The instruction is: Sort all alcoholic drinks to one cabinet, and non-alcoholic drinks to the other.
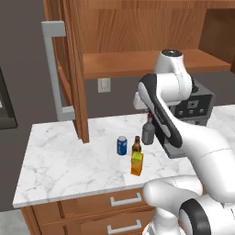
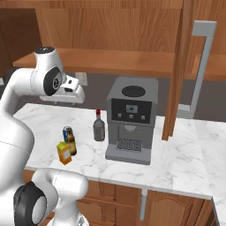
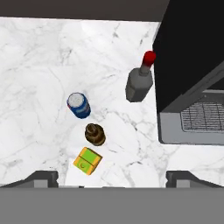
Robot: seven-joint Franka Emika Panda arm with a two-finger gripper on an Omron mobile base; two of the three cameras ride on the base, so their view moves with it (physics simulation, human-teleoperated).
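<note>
Hand view has my gripper (image 3: 112, 177) spread wide and empty high above the counter (image 3: 39, 87), surveying can (image 3: 79, 105), beer (image 3: 95, 134), carton (image 3: 88, 161) and grey bottle (image 3: 140, 83) clustered beside the coffee machine (image 3: 192, 65).

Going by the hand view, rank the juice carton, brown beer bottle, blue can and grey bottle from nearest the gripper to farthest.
Measured from the open gripper at the bottom edge of that view:
1. Juice carton, just above the fingertips, slightly left.
2. Brown beer bottle, right behind the carton.
3. Blue can, further up and left.
4. Grey bottle, farthest, beside the coffee machine.
</note>
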